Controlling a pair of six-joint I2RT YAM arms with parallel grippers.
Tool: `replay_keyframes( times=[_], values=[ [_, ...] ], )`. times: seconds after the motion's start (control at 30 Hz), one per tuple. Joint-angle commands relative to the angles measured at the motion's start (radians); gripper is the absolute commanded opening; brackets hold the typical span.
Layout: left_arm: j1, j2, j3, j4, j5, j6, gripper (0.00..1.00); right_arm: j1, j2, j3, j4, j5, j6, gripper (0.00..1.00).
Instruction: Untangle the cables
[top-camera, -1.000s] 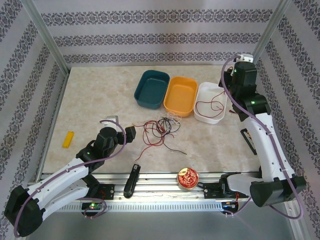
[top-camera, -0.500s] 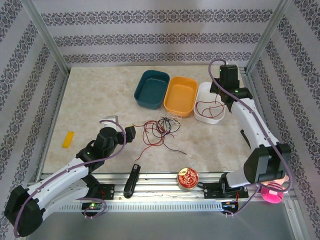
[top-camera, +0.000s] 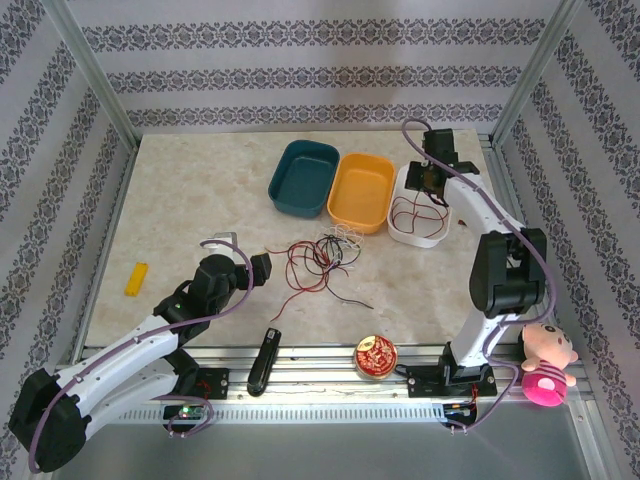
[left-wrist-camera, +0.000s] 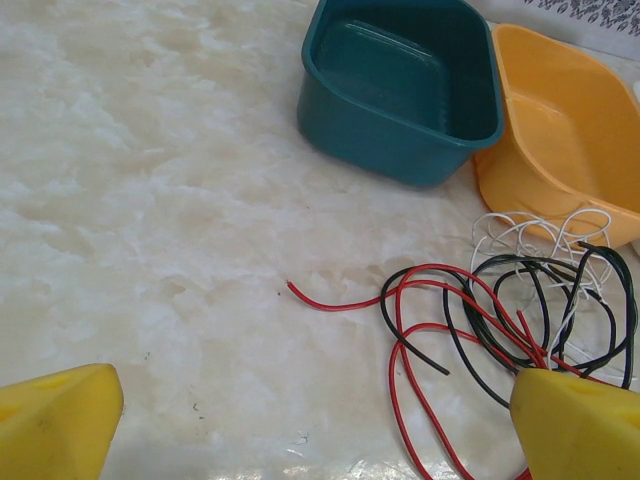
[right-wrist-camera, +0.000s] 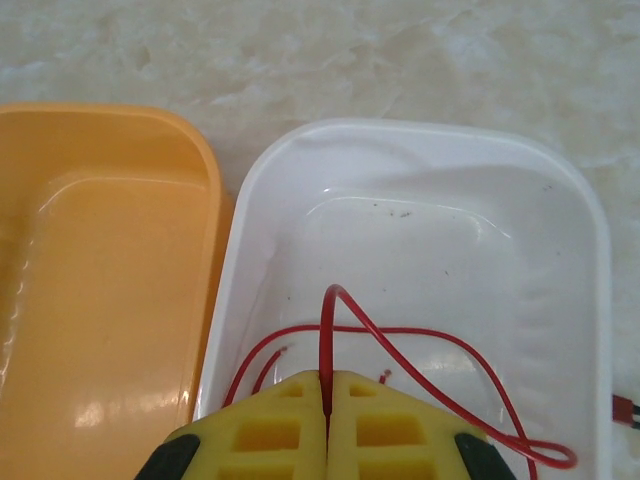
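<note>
Currently right gripper (right-wrist-camera: 326, 385) pinches a red cable (right-wrist-camera: 400, 335) over the white bin (right-wrist-camera: 592, 215), left gripper (left-wrist-camera: 315, 420) wide open.

Three bins sit on the worktop (top-camera: 180, 200): one teal bin (top-camera: 303, 178), one orange bin (top-camera: 360, 192), one white bin (top-camera: 415, 238). There is one separate red cable (right-wrist-camera: 325, 340) and one cable tangle (top-camera: 318, 258) of red, black and white strands, too interlaced to count. There is also one yellow block (top-camera: 136, 279), one black tool (top-camera: 264, 360), one round tin (top-camera: 374, 357) and one plush toy (top-camera: 545, 362).
</note>
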Motion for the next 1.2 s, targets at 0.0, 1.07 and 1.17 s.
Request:
replay_keyframes(
  times=[0.0, 1.07, 1.17],
  values=[
    [-0.015, 0.000, -0.010, -0.011, -0.018, -0.006, 0.99, -0.002, 0.058, 0.064, -0.015, 0.016, -0.014, 0.00],
    [-0.015, 0.000, -0.007, -0.021, -0.028, -0.008, 0.99, 0.000, 0.067, 0.059, -0.091, -0.025, -0.014, 0.32],
    [-0.015, 0.001, -0.006, -0.018, -0.028, -0.009, 0.99, 0.012, 0.003, 0.032, -0.093, -0.041, -0.006, 0.33]
  ],
)
